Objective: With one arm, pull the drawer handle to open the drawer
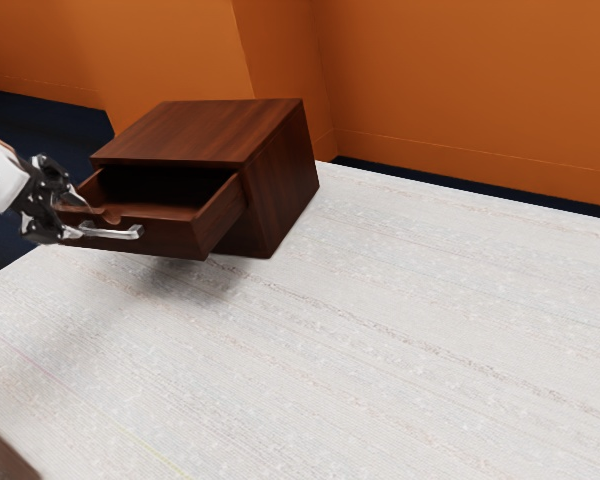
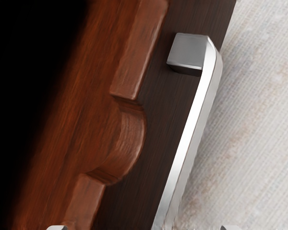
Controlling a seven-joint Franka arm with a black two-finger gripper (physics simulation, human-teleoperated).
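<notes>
I am working with the tool (image 1: 75, 215) sitting at the exterior view's left, right up against the front of the drawer (image 1: 170, 235), and the handle (image 1: 110, 231) is lying just ahead of it, toward the exterior view's right. The bar is running across the drawer front, level with the tabletop (image 1: 380, 330), so its long axis is crossing the gap between the fingers. In the wrist view the handle (image 2: 192, 129) is passing between the two fingertips with room on both sides, so I am reading the tool as released and straddling the bar, not clamped on it. The drawer is standing partly out of the cabinet (image 1: 270, 170), its dark hollow showing, and hanging over the tabletop's far left part. It is looking like dark reddish wood with a scooped notch in the top edge, and the handle is a slim, square-cornered silver bar. Any further pull, I judge, is running straight away from the cabinet, toward the exterior view's left.
</notes>
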